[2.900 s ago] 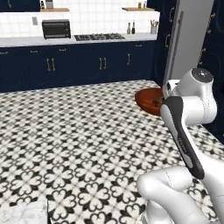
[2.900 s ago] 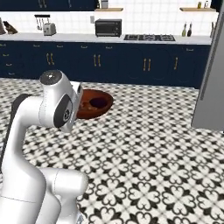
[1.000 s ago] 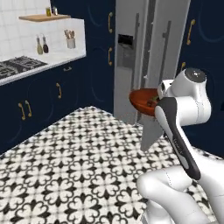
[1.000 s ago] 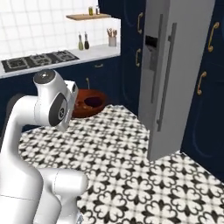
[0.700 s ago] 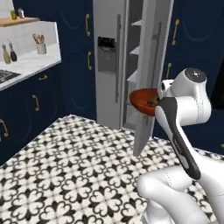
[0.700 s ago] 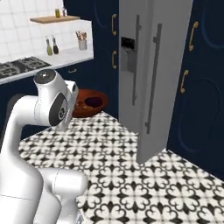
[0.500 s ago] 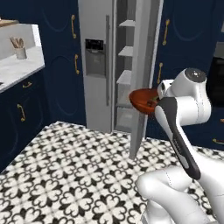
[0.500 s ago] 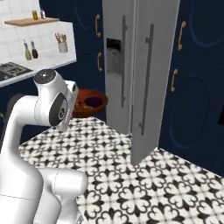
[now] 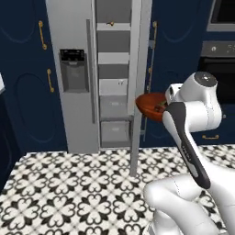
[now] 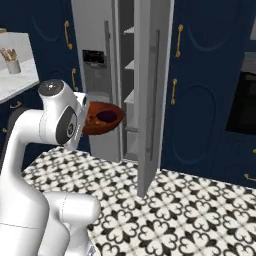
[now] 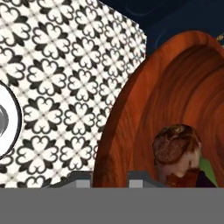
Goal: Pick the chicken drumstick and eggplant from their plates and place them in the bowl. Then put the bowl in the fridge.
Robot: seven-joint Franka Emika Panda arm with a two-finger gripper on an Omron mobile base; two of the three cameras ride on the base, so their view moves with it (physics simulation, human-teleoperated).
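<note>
1. The claw (image 11: 109,177) is pinched on the rim of the bowl (image 11: 144,109) — 1 dark fingertip sits outside the wall, the other inside.
2. The bowl (image 9: 151,104) hangs in the air at the arm's wrist, well above the patterned floor (image 9: 69,193) and touching no shelf.
3. Inside the bowl lies the chicken drumstick (image 11: 177,146), with the eggplant (image 10: 106,116) as a dark patch beside it.
4. The fridge (image 9: 75,78) stands with its door (image 10: 150,95) swung out edge-on; grey shelves (image 9: 112,57) show in the gap.
5. In the left base view the bowl's rim sits just right of the door's edge, close to it — in the right base view, just left of the door.
6. Open floor lies ahead of the fridge; navy cabinets (image 10: 205,90) flank it.
</note>
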